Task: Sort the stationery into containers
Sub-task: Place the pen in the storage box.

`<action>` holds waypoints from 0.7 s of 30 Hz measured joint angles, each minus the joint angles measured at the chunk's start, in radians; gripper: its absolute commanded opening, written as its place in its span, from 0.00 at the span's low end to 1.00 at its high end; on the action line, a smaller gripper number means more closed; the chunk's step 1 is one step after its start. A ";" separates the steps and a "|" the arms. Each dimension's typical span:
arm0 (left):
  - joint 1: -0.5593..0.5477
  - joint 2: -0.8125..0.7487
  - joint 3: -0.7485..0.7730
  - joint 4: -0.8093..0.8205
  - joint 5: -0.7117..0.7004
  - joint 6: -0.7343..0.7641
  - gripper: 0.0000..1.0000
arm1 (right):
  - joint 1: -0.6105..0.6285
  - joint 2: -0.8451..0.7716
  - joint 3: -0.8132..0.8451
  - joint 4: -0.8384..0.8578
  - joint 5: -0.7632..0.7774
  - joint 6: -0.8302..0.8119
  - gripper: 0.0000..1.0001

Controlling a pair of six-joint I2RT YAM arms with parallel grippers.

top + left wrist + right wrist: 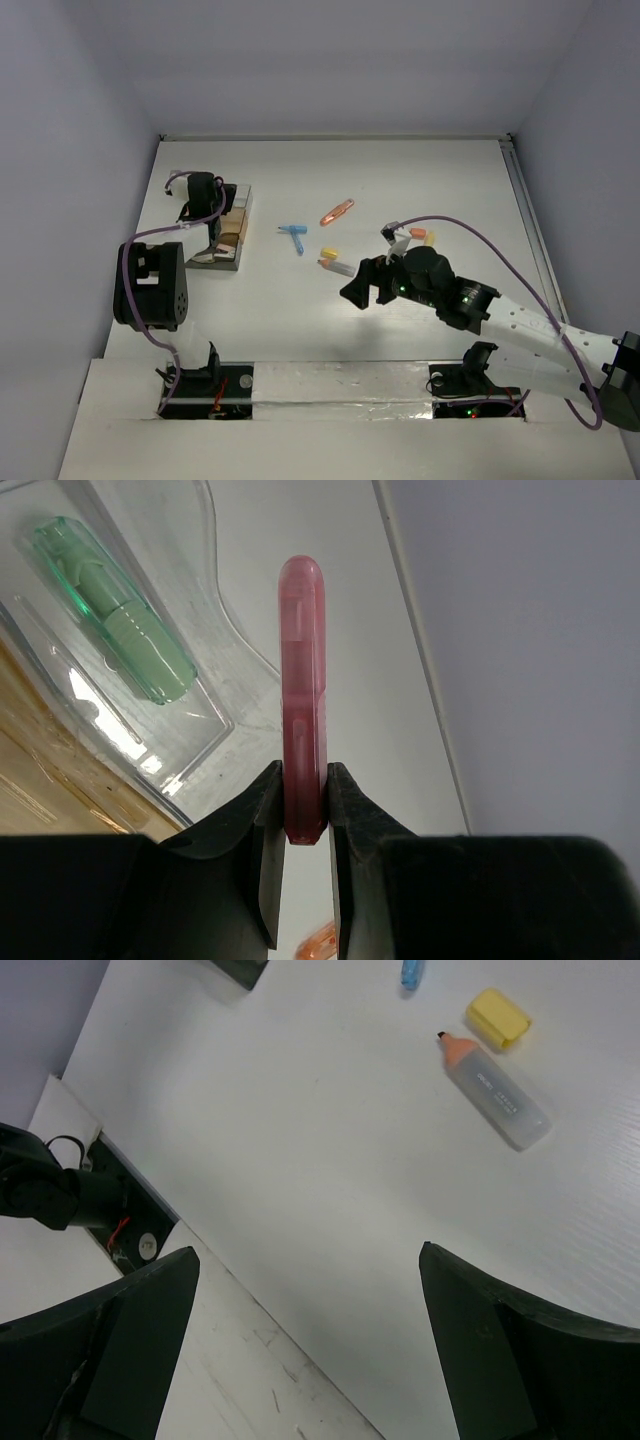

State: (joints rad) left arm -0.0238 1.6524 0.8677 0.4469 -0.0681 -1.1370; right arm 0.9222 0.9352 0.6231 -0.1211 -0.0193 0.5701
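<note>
Held by one end: pink piece (302, 700), near container (238, 232). In its clear tray: green piece (115, 610), lying flat. Loose, well away: blue piece (294, 236), orange clip (337, 211), yellow cap (497, 1015), clear orange-tipped highlighter (495, 1090).

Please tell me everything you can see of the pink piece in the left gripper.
The pink piece is a slim bar of translucent plastic with a rounded far end. The jaws of the left gripper clamp its near end from both sides, so it points straight out, beside the clear container.
</note>
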 measured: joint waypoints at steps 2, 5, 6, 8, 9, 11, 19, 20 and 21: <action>0.000 0.002 0.000 -0.002 -0.006 -0.010 0.00 | 0.000 0.000 0.000 -0.001 0.000 -0.005 0.97; 0.001 0.005 0.000 -0.002 -0.012 -0.023 0.01 | 0.000 0.000 0.000 -0.002 -0.001 -0.010 0.97; 0.003 0.008 0.000 -0.002 -0.013 -0.027 0.01 | 0.000 0.000 0.000 -0.002 -0.002 -0.011 0.97; 0.007 0.016 0.000 -0.002 -0.018 -0.034 0.04 | 0.000 0.000 0.000 -0.002 -0.004 -0.014 0.97; 0.008 0.019 0.000 -0.003 -0.020 -0.036 0.06 | 0.000 0.000 0.000 -0.002 -0.004 -0.016 0.97; 0.011 0.022 -0.001 -0.003 -0.026 -0.040 0.08 | 0.000 0.000 0.000 -0.003 -0.004 -0.017 0.97; 0.013 0.022 -0.002 -0.003 -0.054 -0.042 0.17 | 0.000 0.000 0.000 -0.003 -0.004 -0.018 0.97; 0.013 0.022 -0.002 -0.003 -0.057 -0.042 0.17 | 0.000 0.000 0.000 -0.003 -0.004 -0.019 0.97; 0.013 0.022 -0.003 -0.003 -0.060 -0.042 0.17 | 0.000 0.000 0.000 -0.003 -0.004 -0.021 0.97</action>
State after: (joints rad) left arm -0.0109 1.6745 0.8650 0.4438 -0.1276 -1.1793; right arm 0.9222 0.9352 0.6235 -0.1242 -0.0231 0.5491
